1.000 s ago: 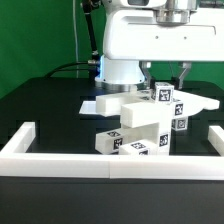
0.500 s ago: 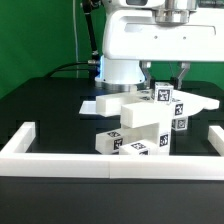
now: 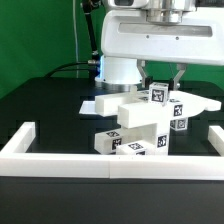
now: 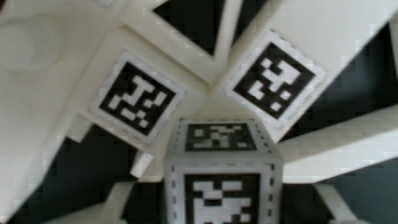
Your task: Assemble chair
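The chair parts sit in a pile at the middle of the black table. A white square post point(image 3: 160, 100) with black-and-white tags stands upright on top of the pile. My gripper point(image 3: 163, 84) comes down from above and is shut on that post's upper end, one finger on each side. In the wrist view the post point(image 4: 219, 165) fills the middle between my gripper point(image 4: 219, 208) fingers, with two tagged panels point(image 4: 139, 95) behind it. A slanted white bar point(image 3: 140, 116) and a low tagged block point(image 3: 122, 143) lie under and in front of the post.
A long low white border wall point(image 3: 60, 160) runs along the front and turns back at both ends. A flat white piece point(image 3: 98, 104) lies behind the pile on the exterior view's left, another point(image 3: 208, 103) on its right. The arm's white base point(image 3: 120, 70) stands behind.
The gripper and the held post have shifted very slightly toward the exterior view's left. The grip has closed on the post.
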You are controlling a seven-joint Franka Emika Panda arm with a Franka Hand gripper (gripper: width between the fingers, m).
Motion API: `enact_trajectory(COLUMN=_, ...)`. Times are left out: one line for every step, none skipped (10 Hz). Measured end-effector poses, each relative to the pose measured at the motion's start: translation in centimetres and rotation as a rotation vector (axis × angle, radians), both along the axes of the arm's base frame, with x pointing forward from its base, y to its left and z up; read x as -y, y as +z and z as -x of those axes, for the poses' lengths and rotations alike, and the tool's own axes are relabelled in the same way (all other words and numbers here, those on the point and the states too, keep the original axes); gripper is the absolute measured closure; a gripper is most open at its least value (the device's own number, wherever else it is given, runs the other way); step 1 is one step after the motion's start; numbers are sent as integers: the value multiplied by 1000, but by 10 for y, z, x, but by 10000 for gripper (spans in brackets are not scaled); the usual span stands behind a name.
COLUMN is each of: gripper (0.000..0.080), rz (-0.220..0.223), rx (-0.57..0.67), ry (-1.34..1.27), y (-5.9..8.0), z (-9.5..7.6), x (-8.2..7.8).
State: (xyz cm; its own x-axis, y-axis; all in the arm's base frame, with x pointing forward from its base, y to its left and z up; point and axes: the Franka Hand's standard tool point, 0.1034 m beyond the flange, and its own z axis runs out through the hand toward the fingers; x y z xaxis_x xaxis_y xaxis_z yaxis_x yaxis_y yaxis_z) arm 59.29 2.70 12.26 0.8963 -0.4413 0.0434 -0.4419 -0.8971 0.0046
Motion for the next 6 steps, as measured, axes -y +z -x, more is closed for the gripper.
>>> enact_trajectory(gripper=511, rz=-4, rx=2, ry=-101, y=0, z=0, x=0)
enact_trajectory(gripper=511, rz=-8, rx=4, ry=-170, y=0, z=0, x=0)
enact_trajectory(gripper=511, rz=-12, rx=6, ry=-258, y=0, z=0, x=0)
enact_trajectory(gripper=511, rz=-14, rx=8, ry=-308, y=0, z=0, x=0)
enact_trajectory(gripper=511, rz=-19, rx=10, ry=-412, y=0, z=0, x=0)
enact_trajectory(gripper=511, rz=-21, rx=12, ry=-485, y=0, z=0, x=0)
